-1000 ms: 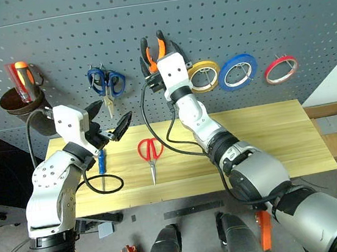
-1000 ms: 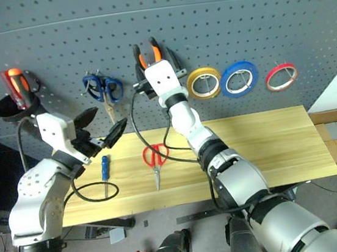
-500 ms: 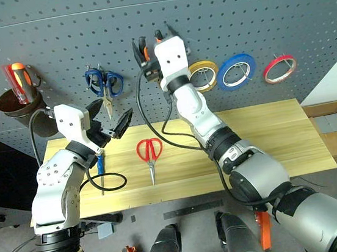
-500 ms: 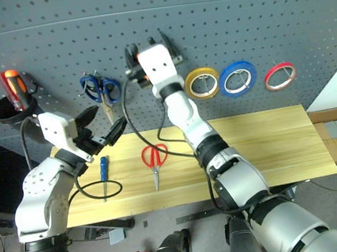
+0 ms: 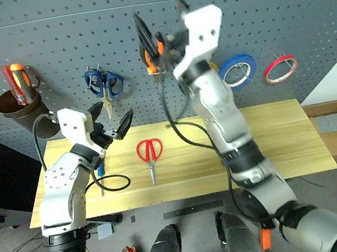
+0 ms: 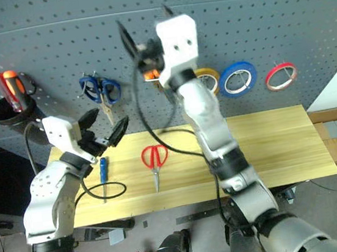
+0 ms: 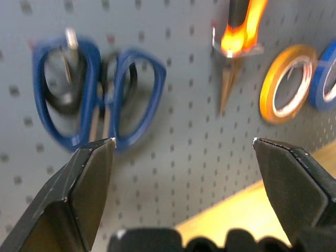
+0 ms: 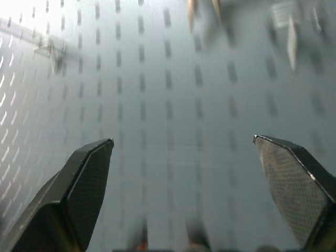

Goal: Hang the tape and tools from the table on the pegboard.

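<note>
orange-and-black pliers (image 5: 152, 57) are hung on the pegboard (image 5: 264, 3) — right gripper (image 8: 184, 152) is spread wide, empty; left gripper (image 5: 111, 117) likewise. red-handled scissors (image 5: 150, 153) on the table (image 5: 280, 131) are probably to be grasped next.

You get even, soft light in the head views, with faint shadows on the bench (image 5: 280, 131) and the pegboard's (image 5: 277, 8) seam bowed by the lens. Your left wrist view blurs the blue-handled scissors (image 7: 100, 105); the right wrist view is smeared, with glare at one corner.
</note>
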Motion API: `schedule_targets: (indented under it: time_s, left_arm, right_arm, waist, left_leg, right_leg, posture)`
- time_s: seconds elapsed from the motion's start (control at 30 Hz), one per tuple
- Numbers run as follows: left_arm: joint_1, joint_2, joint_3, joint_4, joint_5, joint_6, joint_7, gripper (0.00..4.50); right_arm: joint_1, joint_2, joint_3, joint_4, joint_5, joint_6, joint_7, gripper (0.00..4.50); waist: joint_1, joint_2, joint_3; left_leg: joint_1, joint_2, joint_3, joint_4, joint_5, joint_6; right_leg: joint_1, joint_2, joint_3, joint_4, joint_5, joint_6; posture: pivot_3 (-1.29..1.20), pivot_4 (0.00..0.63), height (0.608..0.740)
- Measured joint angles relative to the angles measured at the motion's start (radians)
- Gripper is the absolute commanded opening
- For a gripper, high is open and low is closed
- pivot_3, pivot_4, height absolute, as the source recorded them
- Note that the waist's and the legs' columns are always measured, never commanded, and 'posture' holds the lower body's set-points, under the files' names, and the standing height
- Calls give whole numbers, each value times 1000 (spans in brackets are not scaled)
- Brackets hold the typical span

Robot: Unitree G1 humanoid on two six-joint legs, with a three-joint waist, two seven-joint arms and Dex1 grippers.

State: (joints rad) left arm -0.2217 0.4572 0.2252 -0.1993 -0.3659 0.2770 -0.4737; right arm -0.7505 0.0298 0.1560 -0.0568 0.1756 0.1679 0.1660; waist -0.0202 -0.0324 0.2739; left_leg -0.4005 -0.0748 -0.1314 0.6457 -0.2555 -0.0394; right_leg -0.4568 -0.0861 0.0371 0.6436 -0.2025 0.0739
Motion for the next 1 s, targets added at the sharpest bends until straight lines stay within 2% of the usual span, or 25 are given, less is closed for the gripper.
schedule_targets:
  time_s: [0.17,0.37,0.53,0.67,1.0]
  left_arm:
    - [132,12,-29,-46,16,93,9,4500]
    - [216,26,-114,-85,44,327,60,4500]
    - [162,-14,-191,-29,125,488,179,4500]
    - [100,-105,-219,68,154,565,252,4500]
    - [-48,-212,-218,256,207,562,338,4500]
  right_arm:
    - [281,-204,25,-366,206,382,137,4433]
    - [383,-385,46,-489,297,692,184,4433]
    - [384,-405,113,-516,301,810,185,4433]
    - [381,-399,144,-525,300,863,182,4433]
    - [344,-396,153,-525,295,878,190,4433]
  waist:
    - [-13,0,0]
    - [-19,0,1]
    - [-18,0,1]
    - [-13,-2,2]
    - [-12,-5,4]
  left_leg:
    - [0,1,1,0,-2,4]
    - [3,1,2,1,-1,6]
    - [5,1,2,2,0,6]
    - [4,0,1,2,0,7]
    - [3,0,0,2,-1,6]
  right_leg:
    - [0,0,1,0,0,0]
    - [5,0,-1,1,-1,0]
    - [8,0,-2,1,-1,1]
    - [7,-1,-3,1,0,1]
    - [7,-2,-5,0,0,1]
  posture:
    - [24,277,740]
    - [4,289,740]
    - [-3,301,740]
    - [-13,313,740]
    - [-36,318,740]
